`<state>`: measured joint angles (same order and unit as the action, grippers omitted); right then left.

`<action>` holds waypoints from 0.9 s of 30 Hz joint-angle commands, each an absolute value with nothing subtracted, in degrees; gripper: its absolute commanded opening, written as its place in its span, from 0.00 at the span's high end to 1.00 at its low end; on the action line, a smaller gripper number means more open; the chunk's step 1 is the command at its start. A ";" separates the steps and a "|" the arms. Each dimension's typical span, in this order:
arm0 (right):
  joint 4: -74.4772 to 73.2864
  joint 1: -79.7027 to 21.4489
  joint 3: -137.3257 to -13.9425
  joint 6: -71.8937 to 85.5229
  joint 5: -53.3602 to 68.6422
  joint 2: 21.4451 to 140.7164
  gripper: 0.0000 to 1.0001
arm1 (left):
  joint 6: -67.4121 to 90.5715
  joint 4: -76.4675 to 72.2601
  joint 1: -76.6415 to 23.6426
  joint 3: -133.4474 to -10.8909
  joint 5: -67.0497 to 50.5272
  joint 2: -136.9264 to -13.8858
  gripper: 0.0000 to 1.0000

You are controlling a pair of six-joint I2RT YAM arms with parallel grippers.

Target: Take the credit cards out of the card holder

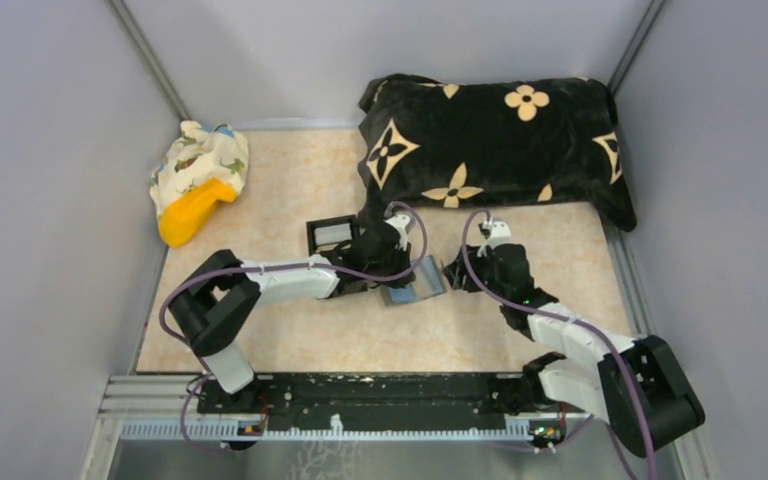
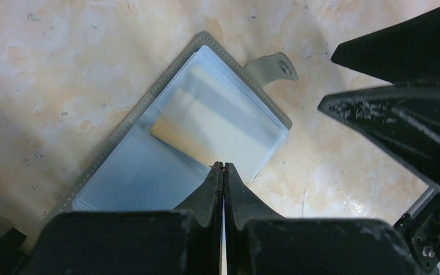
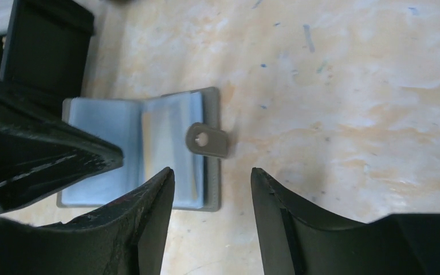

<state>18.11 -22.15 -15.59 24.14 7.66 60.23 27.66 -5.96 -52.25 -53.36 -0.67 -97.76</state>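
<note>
The grey card holder (image 1: 415, 291) lies open on the marbled table, its light-blue inner face (image 2: 143, 177) up and its snap tab (image 2: 275, 66) sticking out to the side. A pale cream credit card (image 2: 206, 123) shows through the clear pocket. My left gripper (image 2: 223, 166) is shut, its tips down on the holder's inner face near the edge; nothing shows between its fingers. My right gripper (image 3: 212, 172) is open just above the table, its left finger over the holder's (image 3: 143, 149) right half, near the tab (image 3: 206, 139), touching nothing.
A small black box (image 1: 332, 235) stands just behind the left gripper. A black pillow with cream flowers (image 1: 490, 140) fills the back right. A patterned cloth bundle (image 1: 205, 155) with an orange object (image 1: 192, 212) lies at the back left. Grey walls close in both sides.
</note>
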 commanded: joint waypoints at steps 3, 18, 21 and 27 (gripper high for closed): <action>18.16 -27.93 -22.53 19.71 2.58 65.41 0.47 | 28.53 -5.80 -52.11 -52.92 -1.46 -99.23 0.99; 19.76 -28.13 -26.29 19.89 -1.81 75.10 1.00 | 28.70 -6.80 -51.98 -50.79 -1.49 -98.51 1.00; 18.91 -28.05 -25.18 20.52 -3.86 73.17 1.00 | 28.79 -7.22 -52.03 -50.58 -1.75 -98.55 1.00; 14.23 -27.36 -24.45 20.65 -9.42 68.11 1.00 | 28.45 -7.52 -51.89 -50.79 -2.11 -98.70 1.00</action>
